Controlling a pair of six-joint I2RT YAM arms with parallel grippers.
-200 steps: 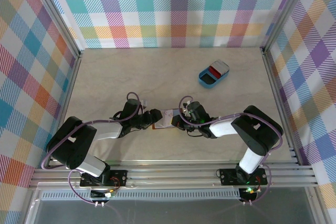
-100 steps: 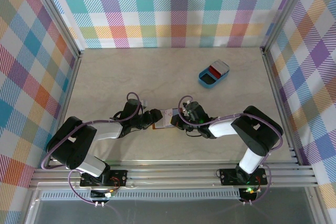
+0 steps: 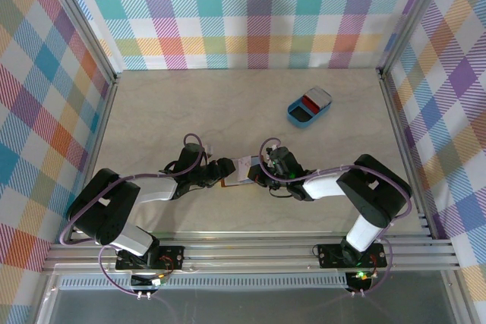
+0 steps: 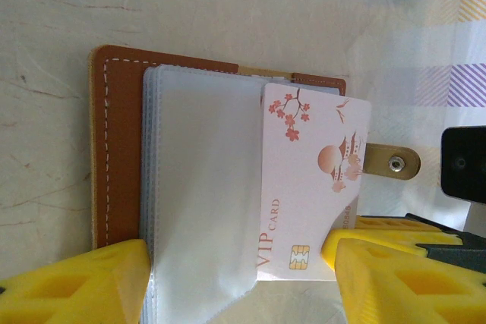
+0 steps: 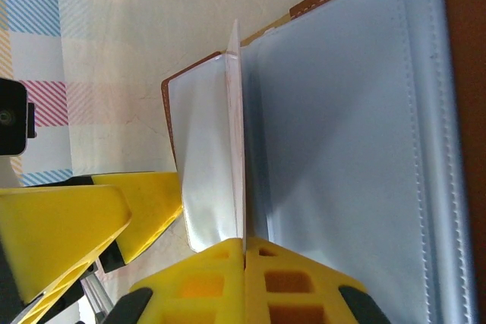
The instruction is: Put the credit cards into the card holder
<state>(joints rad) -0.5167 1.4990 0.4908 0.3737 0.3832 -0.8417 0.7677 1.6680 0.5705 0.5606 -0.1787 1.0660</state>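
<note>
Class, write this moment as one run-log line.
right pincer: shut on card | card: over open wallet | left pincer: open over wallet

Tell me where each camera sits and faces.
Top external: above and behind the bases, looking down at the table; both arms.
Left wrist: on the left arm, looking down at card holder and credit card; left tool below.
Right wrist: on the right arm, facing the card edge-on; right tool shut on it.
Both wrist views share the card holder.
</note>
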